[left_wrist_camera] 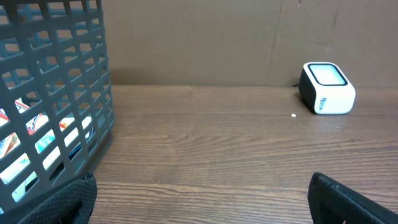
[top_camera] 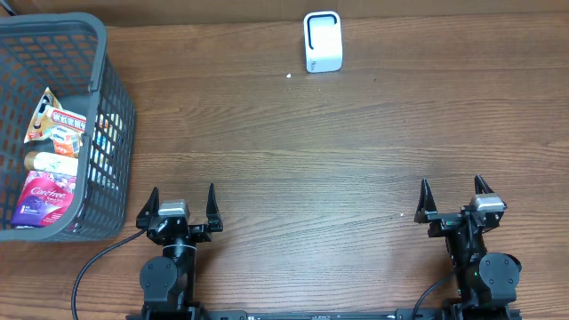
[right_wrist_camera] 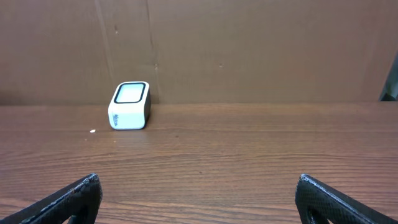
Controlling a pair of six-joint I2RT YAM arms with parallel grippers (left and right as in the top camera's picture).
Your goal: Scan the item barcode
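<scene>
Two tools, both spread wide and both empty: your left tool (top_camera: 182, 190) and right tool (top_camera: 452, 183) are held well up at the near edge of the table (top_camera: 293, 151), well apart, with nothing between their fingers. No item is in hand, so by my read you're at the very first step, fetching something to scan. The goods are all in the grey basket (top_camera: 114, 107) at the far left, just beyond your left tool. There's a pink packet (top_camera: 46, 197) nearest you, a white and orange packet (top_camera: 55, 123) behind it, and more underneath that I can't make out. No barcode shows from here. The white scanner (top_camera: 322, 42) stands at the far edge near the middle, well away from both tools, its pale, dark-rimmed window apparently tilted up and toward you. The next move, as I see it, belongs to the left arm: lift over the basket rim, come down on a top packet, and close on an edge rather than the flat face. Mind the basket wall going in, and expect the packet to flex.
</scene>
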